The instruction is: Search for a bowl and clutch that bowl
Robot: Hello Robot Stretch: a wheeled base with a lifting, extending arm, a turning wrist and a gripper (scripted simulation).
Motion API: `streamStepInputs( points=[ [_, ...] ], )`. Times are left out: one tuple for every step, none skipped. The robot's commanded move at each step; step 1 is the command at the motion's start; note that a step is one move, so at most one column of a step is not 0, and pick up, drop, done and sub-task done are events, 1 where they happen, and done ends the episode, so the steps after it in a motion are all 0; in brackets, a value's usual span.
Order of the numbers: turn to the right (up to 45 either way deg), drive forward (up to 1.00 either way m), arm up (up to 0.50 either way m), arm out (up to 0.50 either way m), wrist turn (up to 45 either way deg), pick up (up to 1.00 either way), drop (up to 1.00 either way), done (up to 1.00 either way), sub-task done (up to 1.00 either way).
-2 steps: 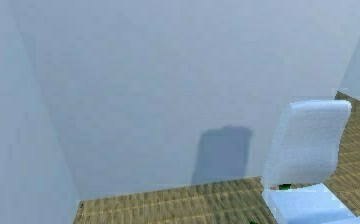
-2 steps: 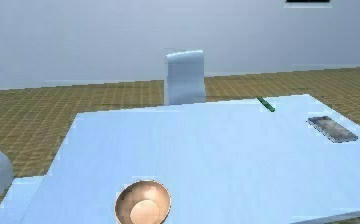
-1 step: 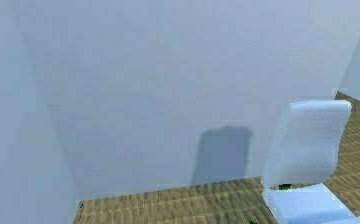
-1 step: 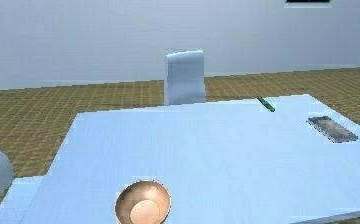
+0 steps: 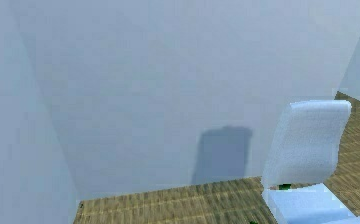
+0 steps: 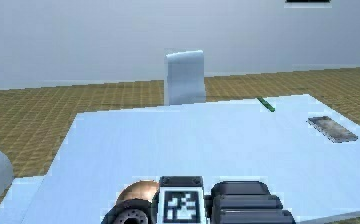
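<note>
Dark, blocky arm parts [image 6: 246, 203] sit closest, with a white square with black marks [image 6: 183, 205] beside them. Just left of that is the gripper [image 6: 126, 212], dark and round. A brown round thing [image 6: 140, 189], smooth and shiny, shows right at the gripper, by the near edge of the smooth white table [image 6: 188, 140]. It could be the bowl, but I can't be sure. I cannot tell if the gripper has hold of anything. Far across the table lie a thin green stick [image 6: 267, 104] and a flat grey slab [image 6: 333, 128]. A tall white chair [image 6: 185, 77] stands behind. The floor [image 6: 48, 110] is brown wood planks. Ahead, a rounded white chair [image 5: 308, 140] stands near plain pale walls [image 5: 158, 80].
</note>
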Motion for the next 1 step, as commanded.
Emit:
streamStepInputs(
  points=[
    [0.0, 0.0, 0.0, 0.08, 0.0, 0.0, 0.0, 0.0, 0.0]
  ],
)
